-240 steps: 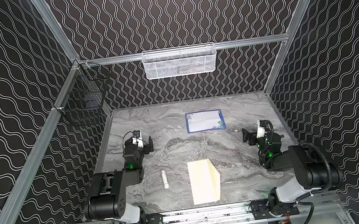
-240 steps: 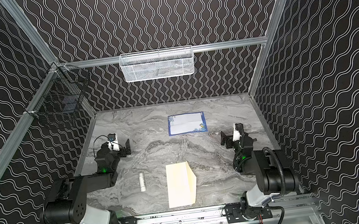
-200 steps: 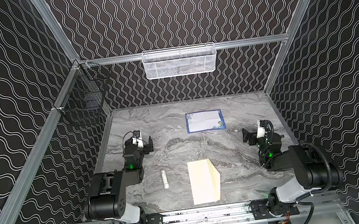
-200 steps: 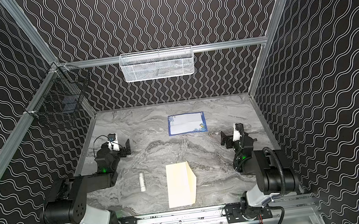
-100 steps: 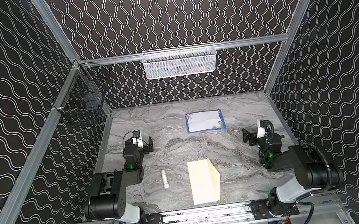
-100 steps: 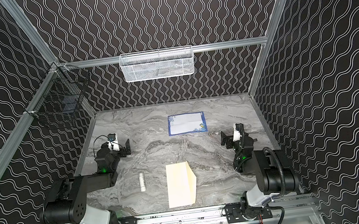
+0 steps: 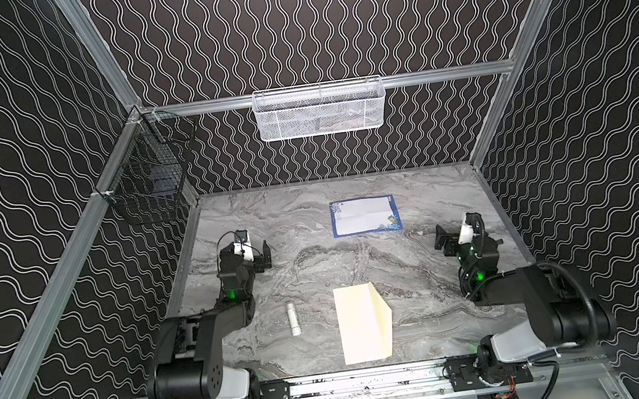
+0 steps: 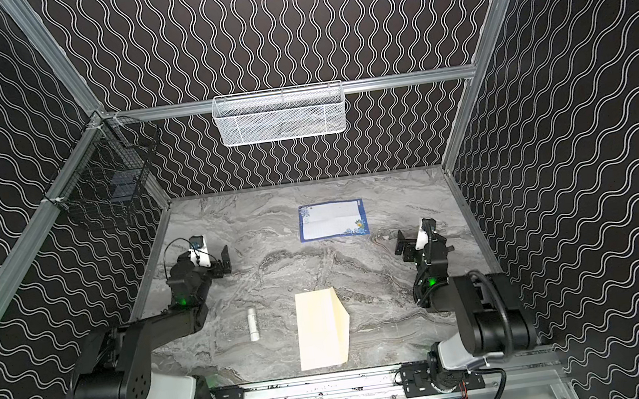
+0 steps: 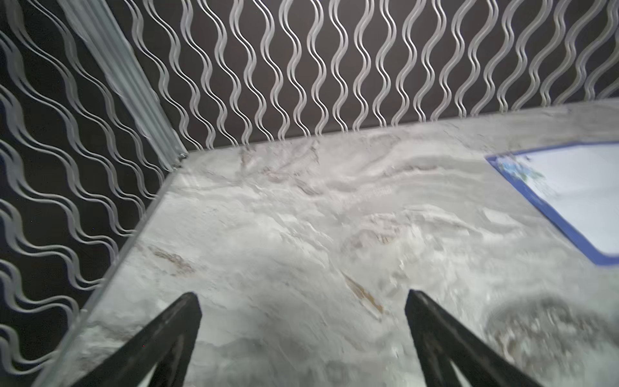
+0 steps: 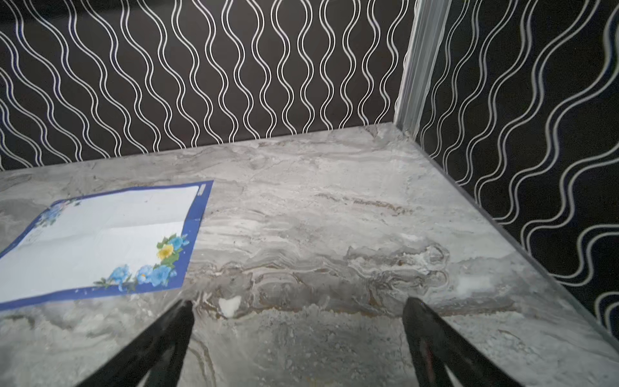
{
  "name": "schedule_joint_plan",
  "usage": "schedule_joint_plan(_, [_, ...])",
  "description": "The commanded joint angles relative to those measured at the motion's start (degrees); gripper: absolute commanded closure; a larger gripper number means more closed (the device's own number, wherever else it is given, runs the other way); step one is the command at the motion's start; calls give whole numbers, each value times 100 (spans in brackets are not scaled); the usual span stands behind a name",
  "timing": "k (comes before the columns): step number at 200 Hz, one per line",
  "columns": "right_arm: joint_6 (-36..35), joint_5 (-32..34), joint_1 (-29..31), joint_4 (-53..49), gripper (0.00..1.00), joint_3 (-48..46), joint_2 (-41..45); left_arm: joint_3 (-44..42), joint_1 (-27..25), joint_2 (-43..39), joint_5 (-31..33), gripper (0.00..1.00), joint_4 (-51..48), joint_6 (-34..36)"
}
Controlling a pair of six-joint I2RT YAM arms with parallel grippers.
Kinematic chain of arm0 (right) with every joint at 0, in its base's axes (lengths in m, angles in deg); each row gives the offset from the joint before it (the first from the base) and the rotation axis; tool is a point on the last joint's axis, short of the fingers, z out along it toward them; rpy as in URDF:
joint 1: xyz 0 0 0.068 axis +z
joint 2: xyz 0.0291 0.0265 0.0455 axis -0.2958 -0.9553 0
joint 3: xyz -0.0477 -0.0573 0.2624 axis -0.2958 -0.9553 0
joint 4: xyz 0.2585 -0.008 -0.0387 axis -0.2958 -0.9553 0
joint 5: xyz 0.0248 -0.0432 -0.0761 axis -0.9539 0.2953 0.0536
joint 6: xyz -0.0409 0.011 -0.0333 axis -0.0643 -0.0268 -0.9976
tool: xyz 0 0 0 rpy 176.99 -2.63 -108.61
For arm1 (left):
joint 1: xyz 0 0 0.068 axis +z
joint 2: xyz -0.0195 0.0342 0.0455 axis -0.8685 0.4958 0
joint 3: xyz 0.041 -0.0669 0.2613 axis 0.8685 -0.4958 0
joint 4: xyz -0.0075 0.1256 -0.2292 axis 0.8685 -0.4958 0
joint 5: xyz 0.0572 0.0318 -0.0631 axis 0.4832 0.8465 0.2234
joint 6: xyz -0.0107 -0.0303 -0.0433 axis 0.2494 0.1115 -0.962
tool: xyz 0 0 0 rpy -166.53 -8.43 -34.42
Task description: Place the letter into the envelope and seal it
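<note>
Nothing moved; white cylinder point(image 7: 293, 318) lies near envelope point(image 7: 363, 324).

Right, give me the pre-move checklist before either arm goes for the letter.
1. The left gripper is open and empty: ok.
2. The right gripper is open and empty: ok.
3. The thin white sheet with a dark blue border and floral corners, the letter, lies flat and uncovered at the far side of the grey marbled table: ok.
4. The plain cream paper envelope lies flat near the front edge, apart from the letter: ok.
5. The envelope's flap is open for insertion: cannot tell.
6. The small white cylinder lies left of the envelope without touching it: ok.
</note>
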Motion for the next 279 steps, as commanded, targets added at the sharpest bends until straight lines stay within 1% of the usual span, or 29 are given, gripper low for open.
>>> schedule_joint_plan(1, [-255, 1363, 417, -800, 0, 326, 556, 527, -259, -274, 535, 1, -1227, 107])
schedule_joint_plan(11, [40, 1421, 533, -1283, 0, 538, 782, 703, -401, -338, 698, 1, -1396, 143])
schedule_joint_plan(17, [259, 1274, 590, -1717, 1, 725, 924, 789, -491, -359, 837, 1, -1423, 30])
schedule_joint_plan(28, [808, 770, 669, -2456, 0, 1120, 1046, 1047, -583, -328, 1052, 1, -1576, -465])
schedule_joint_plan(33, [1056, 653, 692, -2665, 0, 1243, 1033, 1227, -622, -281, 1075, 1, -1771, -764])
schedule_joint_plan(37, [1361, 575, 711, -2884, 0, 1380, 995, 1401, -653, -229, 1074, 1, -1981, -1028])
schedule_joint_plan(39, [1623, 520, 720, -3066, 1, 1492, 958, 1483, -673, -178, 1069, 1, -2061, -1158])
schedule_joint_plan(40, [1623, 520, 720, -3066, 1, 1492, 958, 1539, -682, -147, 1072, 1, -2127, -1227])
schedule_joint_plan(47, [2131, 321, 722, -3438, 0, 1750, 794, 1941, -759, 66, 999, 1, -2565, -1658])
schedule_joint_plan(53, [2374, 71, 722, -3743, 0, 2025, 590, 2333, -842, 295, 860, 1, -2972, -1936])
schedule_joint_plan(60, [2437, -182, 727, -3917, 0, 2238, 399, 2837, -974, 631, 674, 1, -3464, -2144])
schedule_joint_plan(72, [2666, -493, 761, -4168, 0, 2682, -119, 3724, -1251, 1274, 400, 1, -4222, -2268])
schedule_joint_plan(81, [2683, -659, 766, -4296, 0, 2964, -476, 4359, -1460, 1758, 308, 1, -4771, -2335])
schedule_joint_plan(88, [2672, -773, 775, -4469, 0, 3224, -773, 4741, -1611, 2093, 158, 2, -5010, -2379])
schedule_joint_plan(96, [2648, -831, 775, -4718, 0, 3541, -1112, 5136, -1768, 2435, 37, 2, -5147, -2491])
schedule_joint_plan(106, [2558, -991, 766, -4946, 1, 3893, -1485, 5564, -1929, 2800, -293, 1, -5266, -2567])
schedule_joint_plan(121, [2441, -1056, 766, -5214, 0, 4420, -1938, 6181, -2161, 3310, -486, 1, -5517, -2561])
schedule_joint_plan(153, [2198, -1105, 758, -5711, 1, 5331, -2669, 7190, -2387, 4092, -904, 1, -5779, -2637])
schedule_joint_plan(156, [2159, -1095, 758, -5771, 0, 5420, -2681, 7265, -2410, 4168, -937, 1, -5811, -2635])
schedule_joint_plan(162, [2093, -1107, 760, -5904, 0, 5621, -2985, 7425, -2456, 4308, -993, 1, -5858, -2612])
schedule_joint_plan(181, [1900, -1250, 748, -6127, 1, 6098, -3341, 7934, -2592, 4757, -1077, 1, -6072, -2607])
schedule_joint_plan(207, [1790, -1357, 750, -5932, 1, 6332, -3587, 8634, -2707, 5430, -1355, 1, -6308, -2735])
schedule_joint_plan(230, [1827, -1650, 745, -5764, 7, 6470, -3731, 9222, -2824, 5852, -1529, 1, -6480, -2723])
schedule_joint_plan(252, [1936, -1954, 749, -5793, 11, 6758, -3993, 9487, -2889, 6089, -1698, 1, -6446, -2804])
schedule_joint_plan(279, [1969, -1983, 758, -5998, 13, 7116, -4303, 9541, -2915, 6239, -1752, 1, -6463, -2903])
